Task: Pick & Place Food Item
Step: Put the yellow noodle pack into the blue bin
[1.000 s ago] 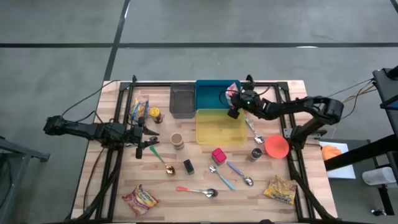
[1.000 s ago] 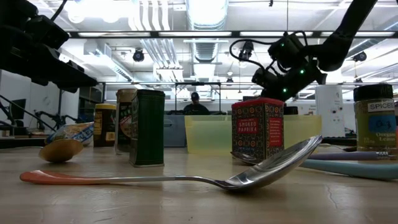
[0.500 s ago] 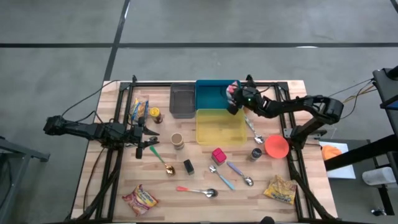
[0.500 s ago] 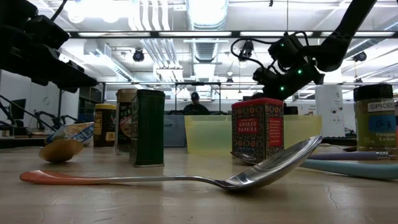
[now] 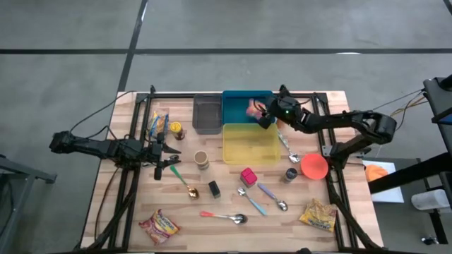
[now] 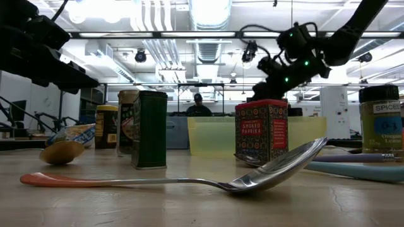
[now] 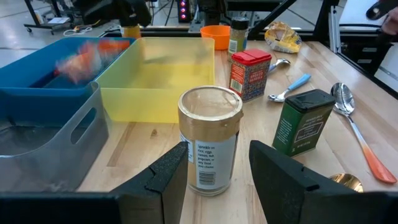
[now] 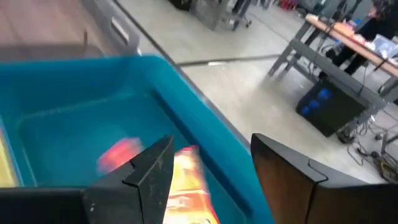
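A food item drops into a blue bin [image 5: 236, 107] at the upper centre of the overhead frame as the right gripper [image 5: 263, 117] lets it go. In the right wrist view the two dark fingers [image 8: 149, 171] stand apart with nothing between them, and an orange-and-yellow snack packet [image 8: 186, 180] shows as a blur just past them, inside the bin's blue walls [image 8: 205, 118]. Seen from above, the packet [image 5: 255, 109] is an orange-pink smear against the bin's right-hand side, apparently caught mid-fall.

To finish the release cleanly, the jaws look best held wide and the wrist lifted straight up before swinging away, so that a finger does not snag the wrapper or knock the bin's rim. The packet looks light and crinkly, printed in warm orange with a yellow panel; its wording cannot be read.

Nearer the lower edge of the overhead frame lie a red-handled spoon [image 5: 224, 216], two more snack packets [image 5: 159, 226] [image 5: 318, 214] and a red paprika tin [image 5: 248, 175]. Beyond them sit a yellow bin [image 5: 251, 144], touching the blue one, and a grey bin [image 5: 206, 114] beside it.

At the left of the frame the left gripper [image 5: 171, 159] waits, its fingers parted and empty, facing a paper-lidded jar [image 7: 209, 140] on the wooden table [image 5: 127, 212].
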